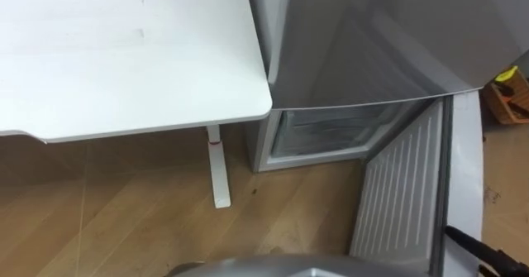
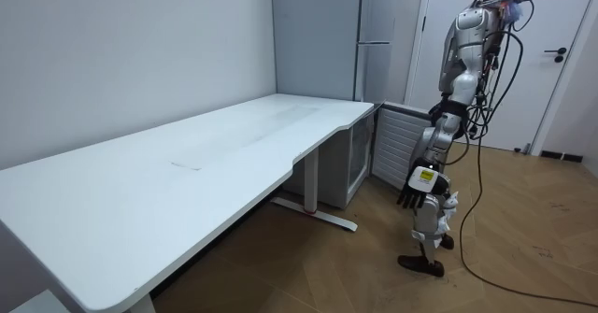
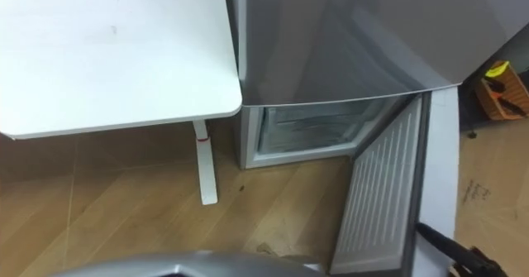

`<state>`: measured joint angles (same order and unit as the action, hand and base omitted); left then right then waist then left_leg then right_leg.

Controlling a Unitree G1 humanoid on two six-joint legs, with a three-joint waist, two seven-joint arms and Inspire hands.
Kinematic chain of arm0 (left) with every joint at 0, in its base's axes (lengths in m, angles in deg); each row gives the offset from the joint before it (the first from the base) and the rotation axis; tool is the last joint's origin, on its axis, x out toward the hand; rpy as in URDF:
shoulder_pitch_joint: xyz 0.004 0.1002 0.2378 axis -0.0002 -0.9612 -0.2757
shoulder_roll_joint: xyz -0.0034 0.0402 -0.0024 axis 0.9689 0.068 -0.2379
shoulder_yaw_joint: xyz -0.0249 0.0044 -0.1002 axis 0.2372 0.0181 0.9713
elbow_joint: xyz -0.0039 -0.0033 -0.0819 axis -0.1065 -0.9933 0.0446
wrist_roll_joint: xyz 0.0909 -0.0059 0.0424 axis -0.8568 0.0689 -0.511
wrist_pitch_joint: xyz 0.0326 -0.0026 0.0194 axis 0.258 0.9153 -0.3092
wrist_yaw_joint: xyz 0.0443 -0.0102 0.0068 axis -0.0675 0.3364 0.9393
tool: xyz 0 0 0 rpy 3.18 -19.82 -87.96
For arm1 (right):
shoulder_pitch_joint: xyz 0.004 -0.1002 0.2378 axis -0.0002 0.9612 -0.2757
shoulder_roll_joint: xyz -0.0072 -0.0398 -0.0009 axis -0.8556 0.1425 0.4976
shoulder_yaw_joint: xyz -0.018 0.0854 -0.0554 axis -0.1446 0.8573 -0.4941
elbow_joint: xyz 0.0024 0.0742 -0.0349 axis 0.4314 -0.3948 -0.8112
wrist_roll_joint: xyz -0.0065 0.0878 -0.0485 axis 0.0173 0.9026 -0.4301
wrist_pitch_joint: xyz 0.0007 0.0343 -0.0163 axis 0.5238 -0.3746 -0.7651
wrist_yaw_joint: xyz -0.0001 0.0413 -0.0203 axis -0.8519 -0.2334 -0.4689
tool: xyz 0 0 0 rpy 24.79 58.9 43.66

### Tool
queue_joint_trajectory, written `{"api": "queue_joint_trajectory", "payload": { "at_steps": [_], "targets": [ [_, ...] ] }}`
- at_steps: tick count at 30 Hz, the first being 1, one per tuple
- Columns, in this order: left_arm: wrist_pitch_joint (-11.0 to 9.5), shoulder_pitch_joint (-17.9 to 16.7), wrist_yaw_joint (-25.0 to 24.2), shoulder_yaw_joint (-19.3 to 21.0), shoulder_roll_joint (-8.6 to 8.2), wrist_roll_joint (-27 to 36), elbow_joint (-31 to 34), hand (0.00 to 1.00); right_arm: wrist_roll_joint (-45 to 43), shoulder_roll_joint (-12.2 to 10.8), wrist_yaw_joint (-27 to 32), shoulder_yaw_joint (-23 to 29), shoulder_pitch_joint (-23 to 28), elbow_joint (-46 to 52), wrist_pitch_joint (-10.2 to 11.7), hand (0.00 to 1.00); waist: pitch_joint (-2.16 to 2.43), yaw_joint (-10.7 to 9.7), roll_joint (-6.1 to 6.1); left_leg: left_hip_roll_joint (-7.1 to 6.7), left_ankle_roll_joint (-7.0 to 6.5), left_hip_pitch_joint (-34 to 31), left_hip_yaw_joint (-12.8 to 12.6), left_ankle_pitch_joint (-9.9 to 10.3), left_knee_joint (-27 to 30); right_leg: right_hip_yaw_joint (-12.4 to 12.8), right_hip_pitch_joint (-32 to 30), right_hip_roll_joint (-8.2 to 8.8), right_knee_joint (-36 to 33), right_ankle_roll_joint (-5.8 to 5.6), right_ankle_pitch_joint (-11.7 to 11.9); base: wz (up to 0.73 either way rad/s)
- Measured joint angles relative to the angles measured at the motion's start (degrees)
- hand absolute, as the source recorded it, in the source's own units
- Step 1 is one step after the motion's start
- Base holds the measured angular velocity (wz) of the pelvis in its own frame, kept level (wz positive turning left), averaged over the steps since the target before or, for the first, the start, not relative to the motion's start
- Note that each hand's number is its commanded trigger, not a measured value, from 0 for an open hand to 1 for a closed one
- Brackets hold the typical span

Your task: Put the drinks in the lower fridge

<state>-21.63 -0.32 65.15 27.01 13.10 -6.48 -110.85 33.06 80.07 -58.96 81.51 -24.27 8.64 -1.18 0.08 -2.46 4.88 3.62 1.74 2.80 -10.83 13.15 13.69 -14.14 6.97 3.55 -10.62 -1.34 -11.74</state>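
The worktop [image 1: 124,54] is smooth, matt white laminate, the fridge [image 1: 372,37] is grey metal with a soft brushed sheen, its lower door [image 1: 405,186] is lined with ribbed white plastic, and the floor [image 1: 107,211] is satin-finished wood.

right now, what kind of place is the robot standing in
Probably an office-like room set up for housework trials rather than a real kitchen: a long white desk, a grey fridge right beside it with its lower door swung open, and a wood-pattern floor.
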Motion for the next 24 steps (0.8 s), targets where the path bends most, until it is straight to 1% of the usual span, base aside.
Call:
{"api": "queue_joint_trajectory", "payload": {
  "at_steps": [2, 3, 4, 5, 6, 7, 8, 9, 10, 12, 13, 14, 15, 16, 17, 18, 19, 20, 22, 24],
  "targets": [
    [0.0, 0.1, 0.0, -0.6, 0.04, 0.0, 0.0, 0.00, -0.4, -0.6, -1.2, -3.1, -1.8, 0.3, 0.1, 0.00, -0.06, 0.2, -0.08, 0.06, 0.02, 0.0, 0.0, 0.0, 0.0, 0.1, 0.0, -0.02, 0.0, 0.05, 0.1, -0.02],
    [-0.2, 0.6, 0.0, -1.8, 0.10, 0.0, 0.0, 0.00, -0.6, -0.7, -1.7, -6.0, -2.7, 1.4, 0.1, 0.00, -0.18, 0.6, -0.29, 0.06, -0.01, -0.1, 0.0, 0.0, 0.1, 0.0, -0.1, -0.02, 0.0, 0.01, 0.2, 0.00],
    [-0.5, 0.8, 0.1, -2.2, 0.08, -0.1, -0.1, 0.00, -0.7, -0.9, -1.9, -7.1, -3.1, 2.0, 0.3, 0.00, -0.24, 0.9, -0.37, 0.04, -0.04, -0.2, 0.1, -0.1, 0.1, 0.0, -0.1, -0.01, 0.0, -0.01, 0.2, 0.03],
    [-1.1, 1.4, 0.3, -3.1, -0.01, 0.0, -0.2, 0.00, -0.8, -1.7, -2.0, -9.7, -4.1, 2.9, 1.0, 0.00, -0.46, 1.8, -0.57, 0.03, -0.06, -0.2, 0.1, -0.1, 0.1, -0.1, -0.1, -0.01, 0.1, 0.00, 0.3, 0.04],
    [-1.6, 1.8, 0.5, -4.0, -0.12, 0.0, -0.4, 0.00, -0.8, -2.5, -2.0, -11.5, -5.2, 3.9, 1.3, 0.00, -0.57, 2.5, -0.80, 0.04, -0.04, -0.3, 0.2, -0.1, 0.1, -0.2, -0.1, -0.01, 0.1, 0.00, 0.3, 0.00],
    [-2.0, 2.0, 0.6, -4.7, -0.39, 0.1, -0.4, 0.00, -0.8, -3.5, -1.8, -13.6, -6.2, 5.7, 1.3, 0.00, -0.68, 3.2, -0.90, 0.04, -0.02, -0.3, 0.2, -0.1, 0.0, -0.2, -0.2, -0.03, 0.1, 0.00, 0.3, 0.03],
    [-2.2, 2.2, 0.6, -5.1, -0.49, 0.1, -0.3, 0.00, -0.8, -4.1, -1.2, -14.5, -6.7, 6.0, 1.2, 0.00, -0.62, 3.4, -1.10, 0.03, -0.02, -0.3, 0.2, -0.2, 0.0, -0.2, -0.2, -0.05, 0.1, 0.01, 0.3, 0.03],
    [-2.3, 2.7, 0.7, -6.2, -0.62, 0.1, -0.2, 0.00, -0.3, -5.1, -0.6, -15.3, -7.1, 6.9, 1.2, 0.00, -0.56, 4.2, -1.32, 0.03, -0.02, -0.7, 0.2, -0.2, 0.2, -0.3, -0.3, -0.07, 0.2, 0.01, 0.3, 0.05],
    [-2.3, 2.8, 0.7, -6.2, -0.77, 0.1, -0.2, 0.00, -0.2, -5.4, -0.6, -15.6, -7.2, 7.4, 1.3, 0.00, -0.54, 4.5, -1.37, 0.03, -0.03, -1.0, 0.3, -0.2, 0.3, -0.4, -0.4, -0.07, 0.2, 0.01, 0.3, 0.07],
    [-2.3, 3.2, 0.9, -7.2, -0.88, 0.4, -0.2, 0.00, 1.0, -6.7, 0.0, -18.3, -8.9, 9.1, 1.4, 0.00, -0.66, 4.9, -1.62, 0.00, -0.07, -1.9, 0.7, -0.3, 1.1, -0.8, -0.7, 0.00, 0.1, 0.01, 0.3, 0.08],
    [-2.3, 3.4, 1.0, -7.6, -0.89, 0.6, -0.2, 0.00, 1.6, -7.0, 0.2, -19.1, -9.4, 9.2, 1.4, 0.00, -0.69, 5.1, -1.70, -0.01, -0.07, -1.9, 0.7, -0.3, 1.2, -0.8, -0.7, 0.01, 0.1, 0.01, 0.3, 0.04],
    [-2.3, 3.9, 1.1, -8.1, -0.95, 0.6, -0.1, 0.00, 2.2, -7.1, 0.3, -21.1, -9.9, 10.1, 1.4, 0.00, -0.73, 6.1, -1.91, -0.06, -0.08, -2.0, 0.8, -0.3, 1.2, -0.9, -0.7, 0.02, 0.1, 0.01, 0.3, 0.00],
    [-2.4, 4.1, 1.2, -8.4, -1.22, 0.6, 0.3, 0.00, 2.3, -7.3, 0.3, -23.3, -9.9, 12.1, 1.3, 0.00, -0.76, 7.1, -2.04, -0.07, -0.08, -2.1, 0.9, -0.3, 1.1, -0.9, -0.8, 0.00, 0.1, 0.00, 0.3, 0.00],
    [-2.5, 4.2, 1.2, -8.6, -1.42, 0.6, 0.6, 0.00, 2.4, -7.5, 0.5, -24.3, -9.9, 13.7, 1.2, 0.00, -0.72, 7.6, -2.00, -0.07, -0.08, -2.1, 0.9, -0.3, 1.1, -0.9, -0.9, -0.01, 0.1, 0.00, 0.3, 0.00],
    [-2.6, 4.1, 1.3, -8.8, -1.92, 0.6, 1.4, 0.00, 2.9, -8.1, 0.5, -25.9, -10.0, 17.2, 1.1, 0.00, -0.82, 7.9, -2.21, -0.07, -0.07, -2.3, 1.3, -0.3, 1.1, -0.9, -0.9, -0.04, 0.1, 0.00, 0.3, 0.07],
    [-3.0, 4.4, 1.6, -9.4, -2.38, 1.0, 1.5, 0.00, 5.0, -8.8, 0.3, -27.3, -10.0, 21.7, 1.2, 0.00, -0.96, 7.9, -2.75, -0.17, -0.08, -2.4, 1.6, -0.3, 1.1, -1.1, -0.9, -0.03, 0.1, 0.00, 0.3, 0.10],
    [-3.2, 4.3, 1.8, -10.3, -2.57, 2.0, 1.3, 0.00, 7.8, -9.7, 1.2, -28.8, -9.8, 23.2, 0.0, 0.00, -0.96, 8.2, -3.06, -0.18, -0.08, -2.5, 1.7, -0.3, 1.1, -1.1, -1.0, -0.04, 0.0, 0.00, 0.3, 0.05],
    [-3.2, 3.9, 2.0, -10.6, -2.63, 2.7, 1.2, 0.00, 8.9, -10.0, 1.2, -28.9, -9.4, 23.4, 0.1, 0.00, -1.01, 8.4, -3.12, -0.18, -0.08, -2.4, 1.6, -0.3, 1.2, -1.0, -1.0, -0.08, 0.0, 0.00, 0.3, -0.04],
    [-3.2, 3.7, 2.4, -11.3, -3.10, 4.0, 1.3, 0.00, 8.9, -10.6, 0.9, -31.7, -8.9, 26.5, -0.5, 0.00, -1.06, 9.1, -3.60, -0.18, -0.08, -2.6, 1.6, -0.3, 1.3, -0.9, -1.2, -0.07, 0.0, 0.00, 0.3, -0.03],
    [-3.2, 3.4, 2.4, -11.2, -3.16, 4.0, 1.4, 0.00, 8.9, -11.2, 1.7, -31.8, -8.7, 27.0, -0.9, 0.00, -1.06, 9.1, -3.65, -0.18, -0.08, -2.7, 1.6, -0.3, 1.3, -1.0, -1.3, -0.06, 0.0, 0.00, 0.3, 0.00]
  ]
}}
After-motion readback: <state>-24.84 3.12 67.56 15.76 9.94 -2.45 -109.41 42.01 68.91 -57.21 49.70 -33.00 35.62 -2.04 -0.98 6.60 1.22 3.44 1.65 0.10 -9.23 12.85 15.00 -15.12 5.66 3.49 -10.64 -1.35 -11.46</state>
